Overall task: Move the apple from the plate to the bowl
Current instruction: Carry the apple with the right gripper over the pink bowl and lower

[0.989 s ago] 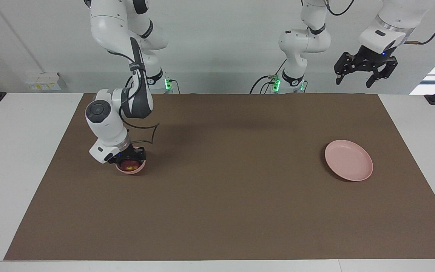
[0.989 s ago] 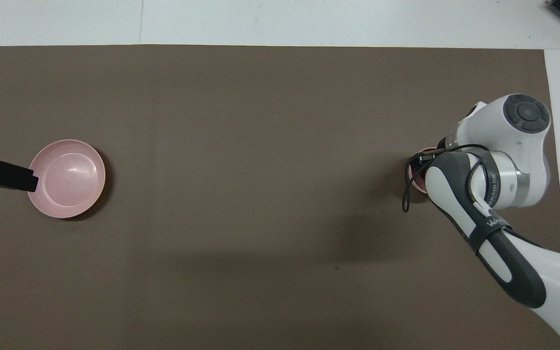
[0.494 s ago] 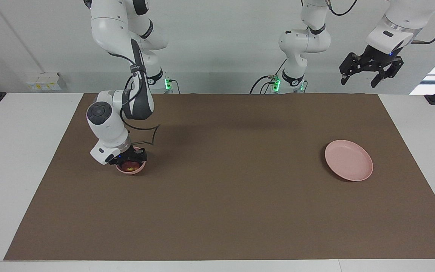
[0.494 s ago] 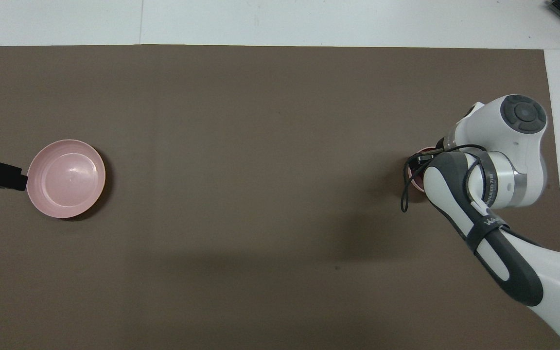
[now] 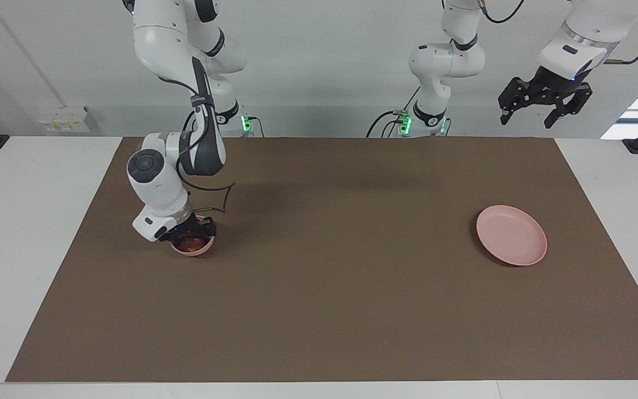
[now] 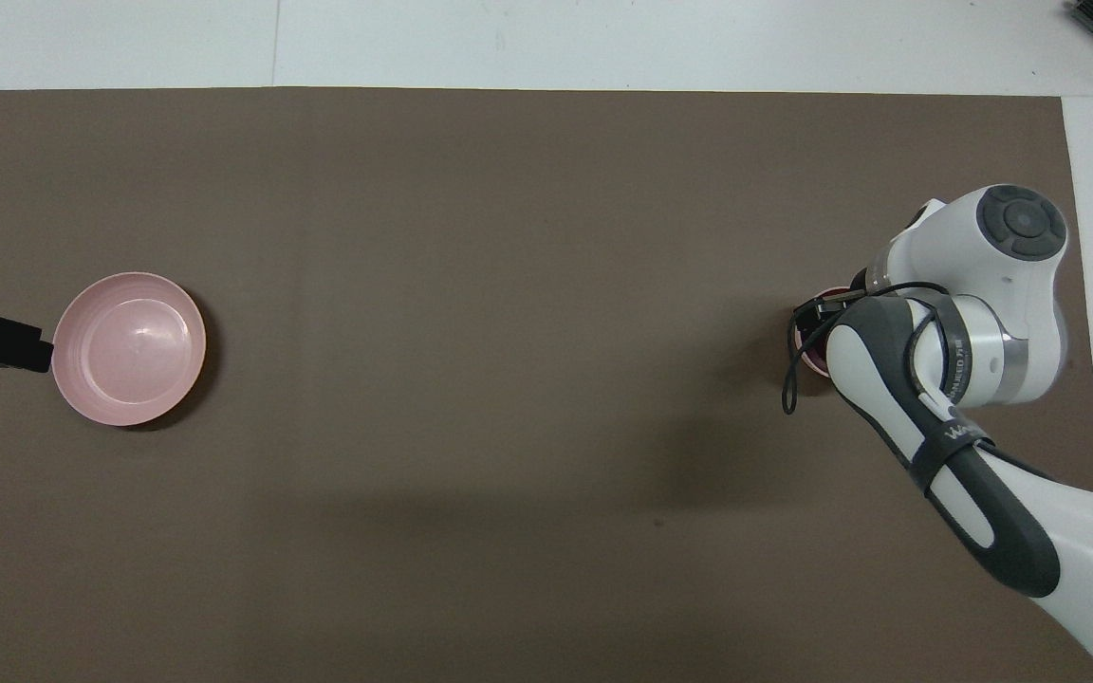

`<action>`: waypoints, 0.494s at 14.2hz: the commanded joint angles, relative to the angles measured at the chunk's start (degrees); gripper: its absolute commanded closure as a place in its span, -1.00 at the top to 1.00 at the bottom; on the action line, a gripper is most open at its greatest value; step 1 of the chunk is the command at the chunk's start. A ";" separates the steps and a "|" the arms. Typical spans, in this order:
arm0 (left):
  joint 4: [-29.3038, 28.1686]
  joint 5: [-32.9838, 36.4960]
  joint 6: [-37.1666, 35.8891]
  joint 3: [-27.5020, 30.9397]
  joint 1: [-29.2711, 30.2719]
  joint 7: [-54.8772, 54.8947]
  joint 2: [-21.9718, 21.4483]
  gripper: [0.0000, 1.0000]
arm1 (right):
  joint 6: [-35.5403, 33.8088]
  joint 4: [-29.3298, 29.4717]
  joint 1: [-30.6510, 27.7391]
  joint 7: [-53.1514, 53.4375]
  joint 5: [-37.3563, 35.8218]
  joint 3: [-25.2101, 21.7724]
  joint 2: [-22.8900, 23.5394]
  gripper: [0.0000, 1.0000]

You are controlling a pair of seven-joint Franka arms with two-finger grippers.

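One small dark red apple (image 5: pixel 189 244) lies in the pink bowl (image 5: pixel 200 250).

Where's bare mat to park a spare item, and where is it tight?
Free: the wide brown mat between the flat pale pink plate and the small deep pink bowl. Crowded: only at the bowl, where the right gripper sits low over the dark red apple. The left gripper waits, raised, at its own end.

Apple (image 5: pixel 189 244) lower in bowl (image 5: pixel 193 250) — released
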 commanded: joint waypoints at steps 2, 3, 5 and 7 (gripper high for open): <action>-1.10 0.61 -0.49 -0.32 0.35 -0.50 -1.20 1.00 | 0.79 0.41 -0.68 -0.13 0.12 0.64 0.32 1.00; -1.10 0.61 -0.49 -0.32 0.35 -0.50 -1.20 1.00 | 0.62 0.49 -0.68 -0.04 0.12 0.56 0.32 1.00; -1.10 0.61 -0.92 -0.32 0.35 -0.50 -1.28 1.00 | -0.17 1.02 -0.59 0.22 0.21 0.56 -0.64 1.00; -1.10 0.61 -0.93 -0.32 0.35 -0.50 -1.28 1.00 | -1.22 1.63 -0.25 2.59 0.12 0.56 -2.75 1.00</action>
